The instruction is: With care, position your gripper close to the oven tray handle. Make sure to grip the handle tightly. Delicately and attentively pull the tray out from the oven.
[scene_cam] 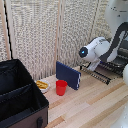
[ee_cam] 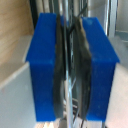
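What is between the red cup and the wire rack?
In the exterior view, the upright dark blue flat box stands between the red cup and the oven tray.

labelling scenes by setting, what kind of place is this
Probably a lab mock-up of a kitchen counter: a wooden tabletop against reed screens, with a red cup and the oven tray.

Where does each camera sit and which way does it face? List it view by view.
Exterior view: off the arm, looking across the wooden table at the black case, red cup, blue box and oven tray; the white arm shows.
Wrist view: on the wrist, looking along the gripper; blue fingertips fill it, thin bars between.
Shared: the tray's bars.
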